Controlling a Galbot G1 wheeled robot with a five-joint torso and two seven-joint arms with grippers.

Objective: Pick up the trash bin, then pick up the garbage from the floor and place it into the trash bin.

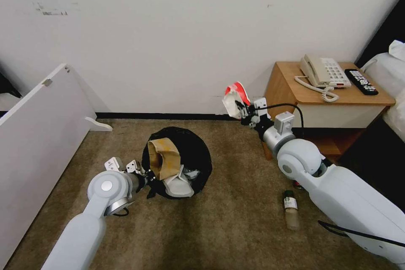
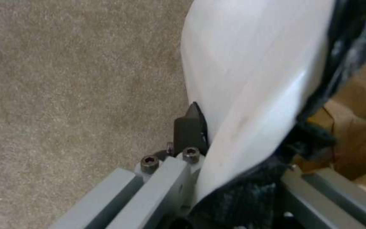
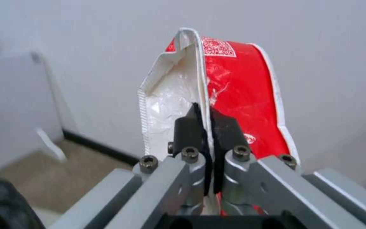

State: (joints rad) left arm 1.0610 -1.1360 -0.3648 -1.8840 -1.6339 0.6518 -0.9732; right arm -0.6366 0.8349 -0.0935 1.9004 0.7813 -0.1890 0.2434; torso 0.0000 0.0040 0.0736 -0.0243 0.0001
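While the trash bin [image 1: 185, 152] rests tipped on the carpet [image 1: 236, 236], counts run thus: one bin, one red-white packet [image 1: 234, 99], one small plastic bottle [image 1: 290, 210], one brown paper bag [image 1: 164, 158], and two pale slipper-like pieces [image 1: 179, 185] at the bin's mouth. A sliver of red, one item [image 1: 298, 184], shows past the bottle, partly hidden by the right arm; what it is I cannot tell.

Landmark: the bin.
- Left gripper [image 1: 145, 177] at the bin's near-left rim, clamped on it. In the left wrist view, one dark finger [image 2: 190, 125] presses the outside of the white wall [image 2: 251, 79]; the black liner [image 2: 242, 197] bunches on the inner side.
- Right gripper [image 1: 244, 112] is up and to the right of the bin, well apart from it, jaws closed on the packet's lower edge. In the right wrist view both fingers [image 3: 187, 127] pinch the packet [image 3: 233, 95] between them.
- The bottle lies on the carpet, right of the bin and nearer the robot, well apart from the bin.

Looks: the bin is round with a white wall, its crinkled black bag draped over the rim, its mouth turned toward the robot. The brown bag stands in the opening. The packet is red outside, white inside, with a crimped white edge and a printed square code near the top. The bottle is clear, with a dark cap and a pale label.
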